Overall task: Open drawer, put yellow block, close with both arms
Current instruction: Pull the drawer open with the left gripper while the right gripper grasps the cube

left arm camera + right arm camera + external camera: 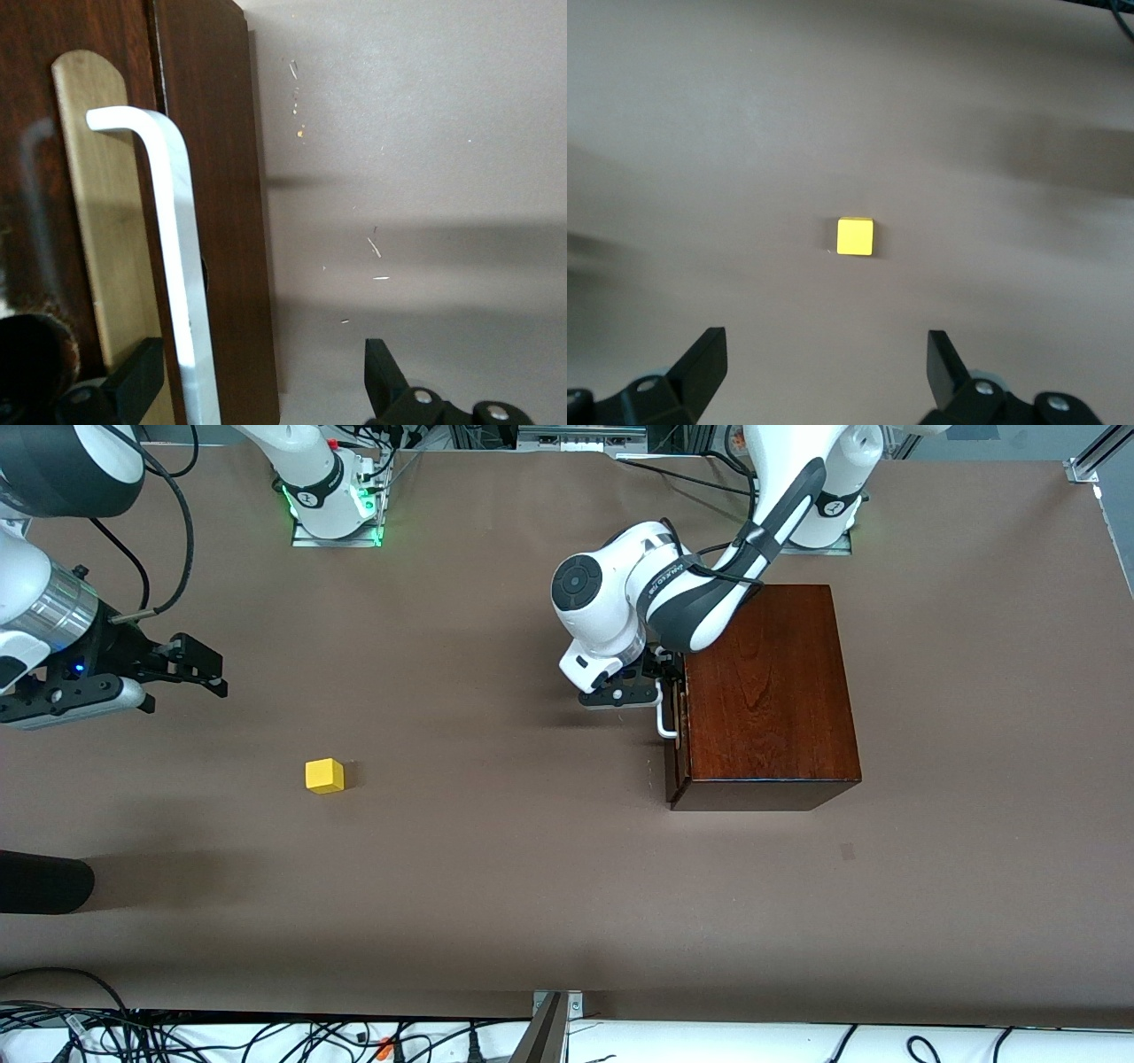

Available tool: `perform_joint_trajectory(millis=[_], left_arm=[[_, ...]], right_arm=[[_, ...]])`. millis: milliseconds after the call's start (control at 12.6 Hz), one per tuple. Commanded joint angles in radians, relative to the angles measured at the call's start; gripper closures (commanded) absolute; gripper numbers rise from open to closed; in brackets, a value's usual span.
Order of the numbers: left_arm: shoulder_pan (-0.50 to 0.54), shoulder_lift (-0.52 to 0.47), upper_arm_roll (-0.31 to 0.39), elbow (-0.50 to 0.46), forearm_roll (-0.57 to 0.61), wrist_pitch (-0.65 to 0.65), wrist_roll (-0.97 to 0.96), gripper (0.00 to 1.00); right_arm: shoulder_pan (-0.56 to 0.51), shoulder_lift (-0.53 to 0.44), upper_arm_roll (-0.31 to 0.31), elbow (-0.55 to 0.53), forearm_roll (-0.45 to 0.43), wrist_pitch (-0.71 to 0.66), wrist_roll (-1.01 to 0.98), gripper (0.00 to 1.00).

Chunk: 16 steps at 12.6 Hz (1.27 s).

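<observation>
Mahogany gloss is filling about half of your left wrist view, where the left tool point(257, 390) is sitting with its fingers spread either side of the white handle point(182, 266) of the drawer point(675, 717), which is looking shut or barely cracked from the front. Your right tool point(199, 664) is hanging spread over bare brown counter point(496, 886) at the right arm's end. You are seeing the yellow block point(325, 775) lying on the counter, well apart from the box point(766, 700).
</observation>
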Motion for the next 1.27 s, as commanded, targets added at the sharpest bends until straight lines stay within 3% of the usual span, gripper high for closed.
perform_joint_trajectory(millis=[0,398,716,1193], left_arm=[[0.002,0.01,-0.003,-0.002,0.023,0.032,-0.019,0.0],[-0.001,0.011,-0.006,0.004,0.005,0.083,-0.045,0.0],[-0.009,0.027,-0.006,0.024,-0.05,0.124,-0.071,0.0],[-0.025,0.07,-0.008,0.108,-0.141,0.134,-0.085,0.0]], right_arm=[[-0.011,0.066,0.001,0.02,0.015,-0.003,-0.013,0.0],[-0.008,0.181,0.003,0.018,0.015,0.009,-0.04,0.0],[0.003,0.31,0.008,-0.053,0.026,0.216,-0.027,0.0],[0.009,0.415,0.026,-0.185,0.049,0.489,-0.016,0.0]])
